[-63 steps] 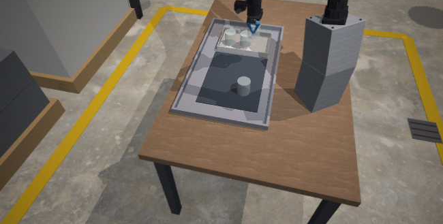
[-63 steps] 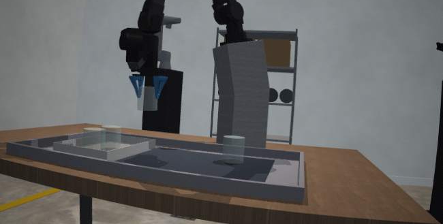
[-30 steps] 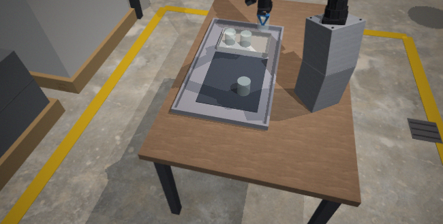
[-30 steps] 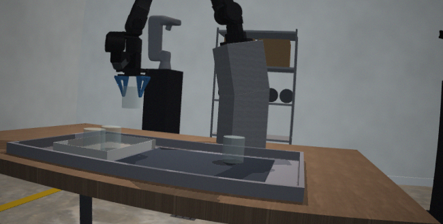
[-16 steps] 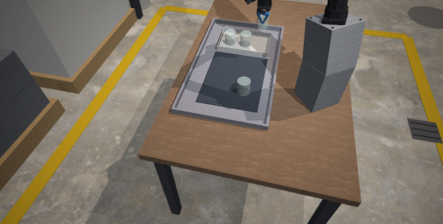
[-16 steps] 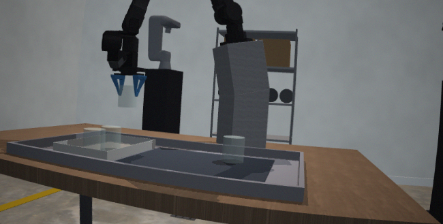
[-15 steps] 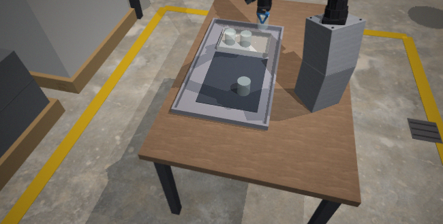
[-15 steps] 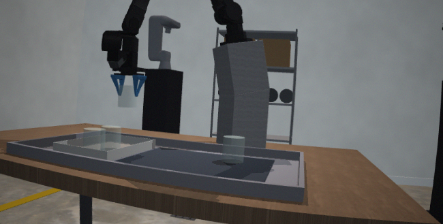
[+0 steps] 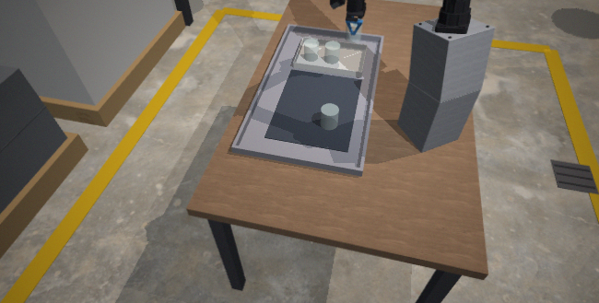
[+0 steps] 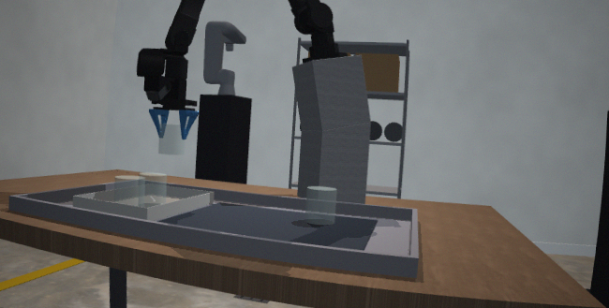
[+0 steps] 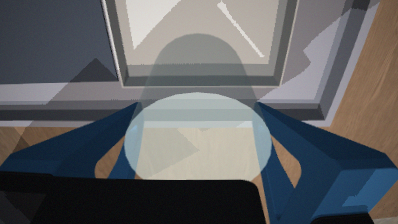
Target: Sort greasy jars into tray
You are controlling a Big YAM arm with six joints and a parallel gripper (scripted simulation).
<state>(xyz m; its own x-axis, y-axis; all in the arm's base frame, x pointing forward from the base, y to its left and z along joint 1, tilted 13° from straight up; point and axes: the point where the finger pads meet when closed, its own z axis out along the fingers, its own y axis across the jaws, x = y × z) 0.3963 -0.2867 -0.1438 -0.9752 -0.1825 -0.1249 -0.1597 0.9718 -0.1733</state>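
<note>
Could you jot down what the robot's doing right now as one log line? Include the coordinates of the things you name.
gripper (image 9: 354,30) (image 10: 172,138) (image 11: 198,111): shut on jar (image 10: 171,147) (image 11: 198,150), raised | tray (image 9: 326,69) (image 10: 180,205) (image 11: 201,81): two jars | mat (image 9: 299,99) (image 10: 262,223) (image 11: 50,40): one jar
</note>
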